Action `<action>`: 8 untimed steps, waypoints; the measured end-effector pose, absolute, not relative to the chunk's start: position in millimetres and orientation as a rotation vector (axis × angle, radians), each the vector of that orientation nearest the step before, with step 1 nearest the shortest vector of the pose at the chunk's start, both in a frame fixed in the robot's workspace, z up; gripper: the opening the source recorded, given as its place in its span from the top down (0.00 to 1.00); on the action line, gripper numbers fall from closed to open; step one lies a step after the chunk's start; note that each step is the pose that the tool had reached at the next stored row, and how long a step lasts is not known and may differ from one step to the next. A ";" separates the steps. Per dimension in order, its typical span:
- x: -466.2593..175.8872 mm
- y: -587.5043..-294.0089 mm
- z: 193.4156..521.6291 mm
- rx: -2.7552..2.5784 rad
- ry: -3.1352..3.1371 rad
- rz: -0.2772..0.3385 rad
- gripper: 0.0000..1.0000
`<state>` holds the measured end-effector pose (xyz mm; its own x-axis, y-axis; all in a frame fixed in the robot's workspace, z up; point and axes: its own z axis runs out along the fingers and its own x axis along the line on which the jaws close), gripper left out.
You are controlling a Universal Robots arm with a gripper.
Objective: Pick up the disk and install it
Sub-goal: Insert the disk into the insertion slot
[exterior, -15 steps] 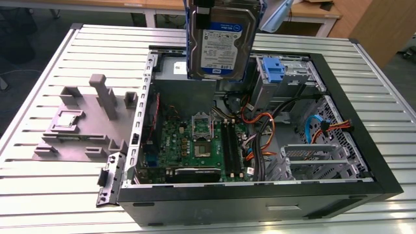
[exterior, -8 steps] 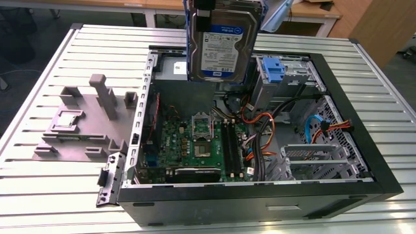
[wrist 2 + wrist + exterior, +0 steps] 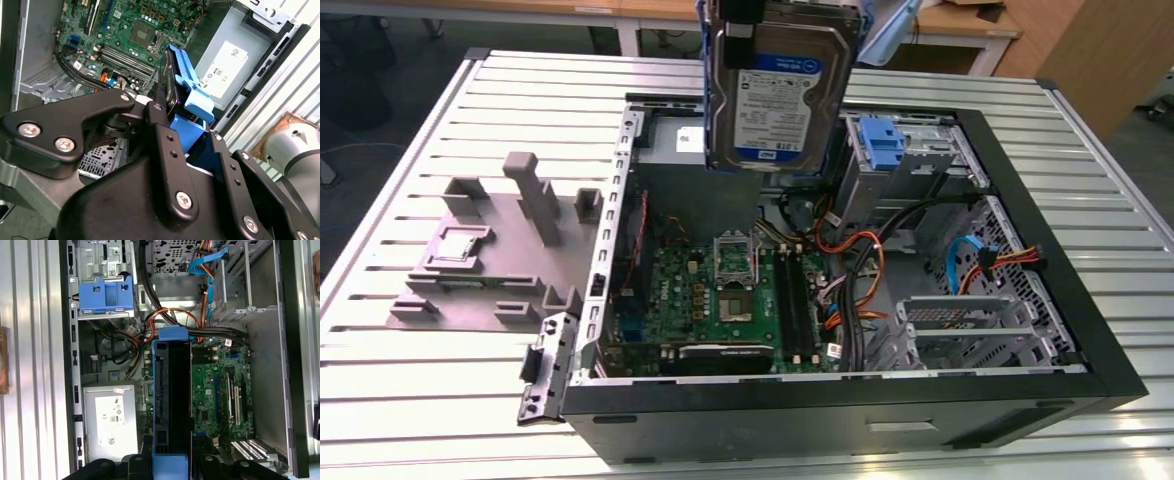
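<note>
The disk (image 3: 781,95) is a silver-grey hard drive with a white-and-blue label in a blue plastic carrier. It hangs upright above the rear of the open computer case (image 3: 1067,300). My gripper (image 3: 781,12) holds it from above at the exterior view's upper edge. In the second wrist view the black fingers (image 3: 157,130) of my gripper (image 3: 185,127) clamp the blue carrier of the disk (image 3: 182,80). In the first wrist view the disk (image 3: 172,400) shows edge-on, with my gripper (image 3: 171,465) shut on its near end, over the motherboard (image 3: 220,390).
An upright blue bracket (image 3: 881,145) sits in the drive bay beside the disk. The grey power-supply box (image 3: 110,420) lies under it, orange and black cables (image 3: 854,260) cross the case, and a metal drive cage (image 3: 974,325) stands at the exterior view's right. A grey fixture (image 3: 494,250) lies on the slatted table.
</note>
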<state>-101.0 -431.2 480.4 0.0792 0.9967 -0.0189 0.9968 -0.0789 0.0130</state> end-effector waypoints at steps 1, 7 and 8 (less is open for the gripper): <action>-100.7 -431.3 480.4 2.291 2.117 -0.008 0.63; -97.8 -432.4 480.4 2.291 2.117 -0.008 0.63; -97.4 -432.8 480.5 2.291 2.117 -0.008 0.63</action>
<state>-97.4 -432.8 480.5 0.0791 0.9967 -0.0190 0.9968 -0.0789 0.0128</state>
